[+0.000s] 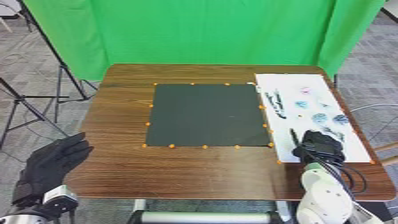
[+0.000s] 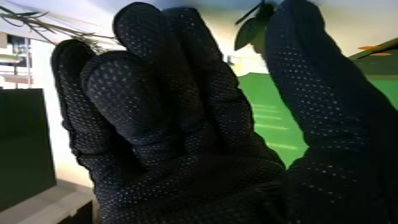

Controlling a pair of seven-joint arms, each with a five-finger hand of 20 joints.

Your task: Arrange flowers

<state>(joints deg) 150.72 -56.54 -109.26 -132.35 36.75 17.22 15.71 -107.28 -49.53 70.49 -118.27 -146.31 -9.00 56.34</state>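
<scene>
In the head view my right hand (image 1: 322,145) is over the near end of the white sheet (image 1: 289,80), beside a dark thin stem (image 1: 294,136). The sheet holds a small pink flower (image 1: 306,91), a pale blue one (image 1: 302,104), darker blue-grey ones (image 1: 320,118) and leafy stems (image 1: 277,106). In the right wrist view the right hand (image 2: 187,185) is partly closed, fingers curled and thumb apart, gripping nothing. Green leaves (image 2: 253,32) show past the gap between thumb and fingers, and thin twigs (image 2: 40,22) beyond the fingers. My left hand (image 1: 55,162) is off the table's left side.
A dark square mat (image 1: 209,115) edged by orange dots lies mid-table, left of the white sheet. The brown wooden table (image 1: 178,175) has its near edge in front of the arms. Black stands are on the left, and a green curtain (image 1: 213,35) hangs behind.
</scene>
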